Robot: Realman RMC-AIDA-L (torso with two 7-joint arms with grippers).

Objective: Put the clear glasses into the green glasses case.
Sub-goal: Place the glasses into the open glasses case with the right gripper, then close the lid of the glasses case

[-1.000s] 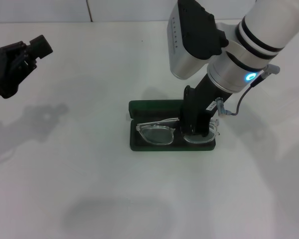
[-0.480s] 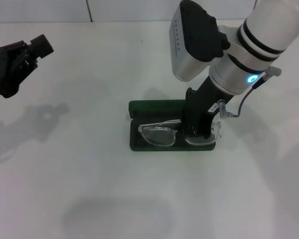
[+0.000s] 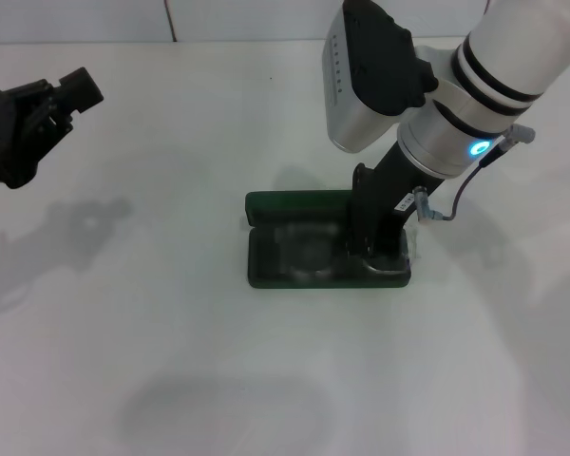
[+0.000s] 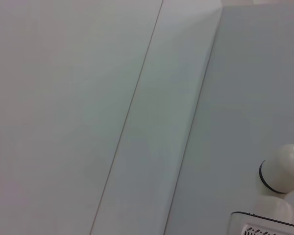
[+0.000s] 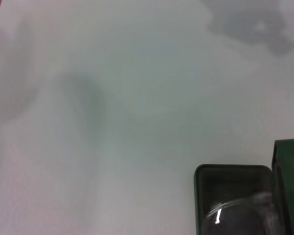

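The green glasses case [image 3: 266,271] lies open on the white table, its lid [image 3: 294,202] standing up at the far side. The clear glasses [image 3: 302,253] lie low inside the tray as a faint smear. My right gripper [image 3: 375,249] reaches down into the right end of the case, over that end of the glasses. The right wrist view shows a corner of the case [image 5: 232,177] with a clear lens [image 5: 235,215] inside. My left gripper [image 3: 52,104] hangs parked at the far left, away from the case.
White table [image 3: 171,361] lies all around the case, with arm shadows at the left and near the front. A wall seam [image 3: 171,24] runs along the back. The left wrist view shows only wall panels and a white robot part [image 4: 281,169].
The glasses stood tilted up on the case's tray; they now lie lower inside it, smeared by motion. The right gripper stays at the case's right end. The left arm is still.
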